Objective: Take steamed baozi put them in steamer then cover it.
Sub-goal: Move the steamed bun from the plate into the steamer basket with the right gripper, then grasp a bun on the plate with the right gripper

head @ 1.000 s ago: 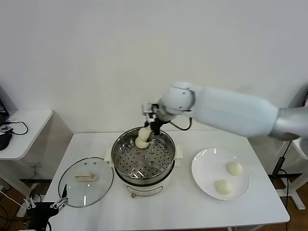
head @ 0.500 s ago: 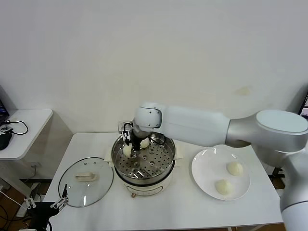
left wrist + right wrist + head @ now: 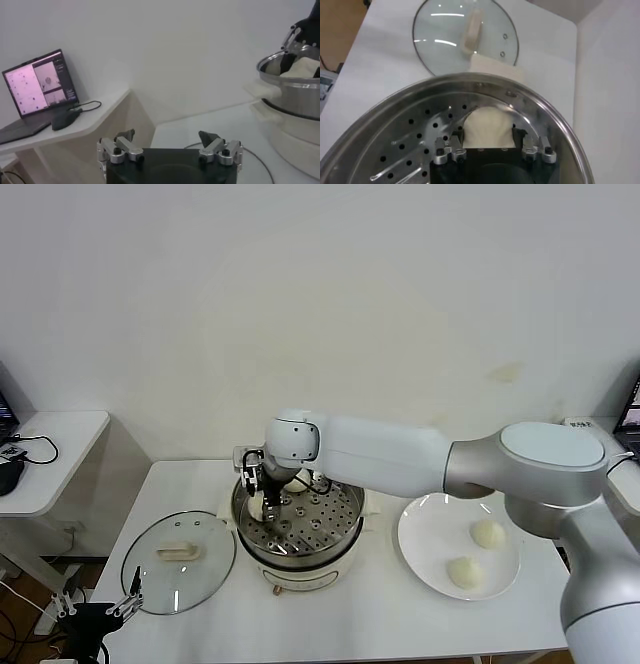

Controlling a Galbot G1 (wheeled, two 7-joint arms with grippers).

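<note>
Nearest the robot, at the front left corner of the surface (image 3: 330, 624), the left tool (image 3: 169, 146) waits low beside the edge with its fingers spread wide and nothing between them. Just beyond it the cover (image 3: 179, 561), clear glass with a metal rim and a cream bar handle, lies flat on the surface to the left of the steamer (image 3: 300, 529), so covering is not yet done.

On the right, a white plate (image 3: 430, 549) carries two of the steamed baozi (image 3: 466, 573), smooth, round and cream-white, lying apart from each other. These two have yet to be carried over.

In the middle stands the steamer, a shiny steel pot on a cream base, its perforated tray in plain sight. The right tool (image 3: 489, 145) reaches down inside it at the left part of the tray. A bun (image 3: 489, 129) sits on the tray between its fingers, which stand partly apart on either side of the dough; whether they press on it or have let go cannot be told. Another pale bun (image 3: 297, 481) seems to sit farther back in the pot, mostly hidden by the arm.

By this reckoning about half the buns are in, with two transfers and the covering left.
</note>
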